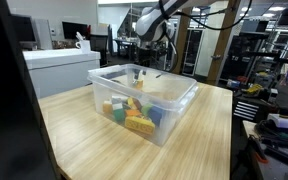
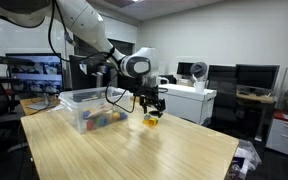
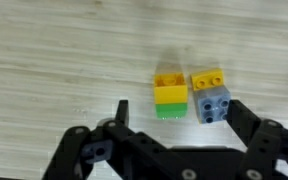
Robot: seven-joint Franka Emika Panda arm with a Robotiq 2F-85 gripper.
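In the wrist view two small block stacks lie side by side on the wooden table (image 3: 54, 60): a yellow-on-green stack (image 3: 170, 96) and a grey-on-yellow stack (image 3: 210, 95). My gripper (image 3: 176, 112) hangs just above them, open, its black fingers (image 3: 240, 112) spread either side with nothing held. The right finger stands close to the grey block. In an exterior view the gripper (image 2: 152, 108) hovers over the blocks (image 2: 152, 120), which sit on the table beside the bin. In an exterior view the arm (image 1: 156, 22) shows behind the bin; the blocks show through it there.
A clear plastic bin (image 1: 179, 102) holding several coloured blocks (image 1: 132, 113) stands on the table; the same bin (image 2: 74, 99) appears left of the gripper. Desks, monitors (image 2: 249, 76) and lab shelving surround the table. The table's edge (image 2: 219, 150) runs near the right.
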